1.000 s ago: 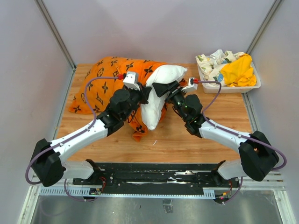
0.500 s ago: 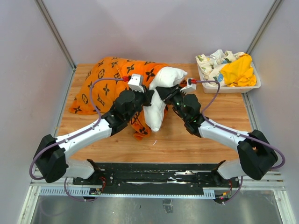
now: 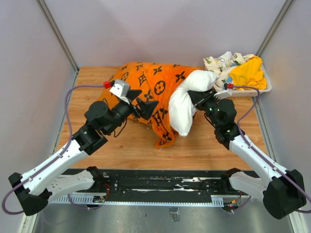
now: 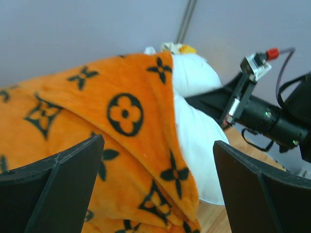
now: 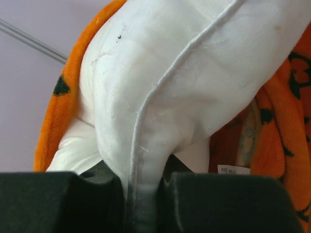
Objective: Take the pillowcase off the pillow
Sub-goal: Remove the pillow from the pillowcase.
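Note:
The orange pillowcase (image 3: 155,87) with black motifs lies bunched across the middle of the table. The white pillow (image 3: 187,104) sticks out of its right end, partly inside the case. My right gripper (image 3: 198,97) is shut on the pillow's seamed edge (image 5: 146,145), which is pinched between the jaws of the right gripper (image 5: 143,206). Orange pillowcase (image 5: 286,131) shows behind the pillow. My left gripper (image 3: 142,100) hovers open at the case's left part. In the left wrist view the left gripper (image 4: 155,194) has nothing between its fingers, with pillowcase (image 4: 97,126) and pillow (image 4: 199,131) ahead of it.
A white bin (image 3: 252,92) stands at the back right, holding a yellow cloth (image 3: 249,74) and a floral-print cloth (image 3: 221,63). Grey walls close in the table on the left, right and back. Bare wood (image 3: 194,145) shows in front of the pillow.
My left gripper let go of the pillowcase, opened and drew back to the left. My right gripper shut on the pillow and pulled it to the right; the case shifted right.

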Available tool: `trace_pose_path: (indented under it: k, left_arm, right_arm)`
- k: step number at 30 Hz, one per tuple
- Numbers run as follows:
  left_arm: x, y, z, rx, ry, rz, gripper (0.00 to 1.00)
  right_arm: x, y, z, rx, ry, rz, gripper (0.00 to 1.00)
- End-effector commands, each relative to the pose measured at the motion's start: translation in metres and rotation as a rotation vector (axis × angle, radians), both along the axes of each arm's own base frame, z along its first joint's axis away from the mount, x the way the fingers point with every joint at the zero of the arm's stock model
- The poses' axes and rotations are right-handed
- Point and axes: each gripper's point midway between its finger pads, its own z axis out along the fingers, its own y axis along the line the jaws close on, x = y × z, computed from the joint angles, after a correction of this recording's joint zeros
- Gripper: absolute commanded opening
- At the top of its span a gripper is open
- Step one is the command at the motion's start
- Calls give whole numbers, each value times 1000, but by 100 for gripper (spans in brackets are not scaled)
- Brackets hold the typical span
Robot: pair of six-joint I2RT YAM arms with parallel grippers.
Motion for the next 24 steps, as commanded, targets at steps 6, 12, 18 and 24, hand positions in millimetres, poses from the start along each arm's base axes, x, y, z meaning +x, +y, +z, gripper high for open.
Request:
trace_pose_path:
  k: [6, 12, 18, 24]
  left_arm:
    - [72, 48, -4, 16, 83, 194, 98]
    - [120, 15, -35, 72, 162, 149, 90]
    - [139, 8, -73, 115, 220, 168, 45]
    - [159, 45, -88, 122, 272, 305, 0]
  right_arm:
    - [-13, 0, 27, -88, -26, 139, 1]
    - [-19, 8, 32, -86, -37, 196, 1]
    - [-23, 10, 36, -104, -51, 219, 1]
    - [-24, 5, 37, -121, -52, 210, 1]
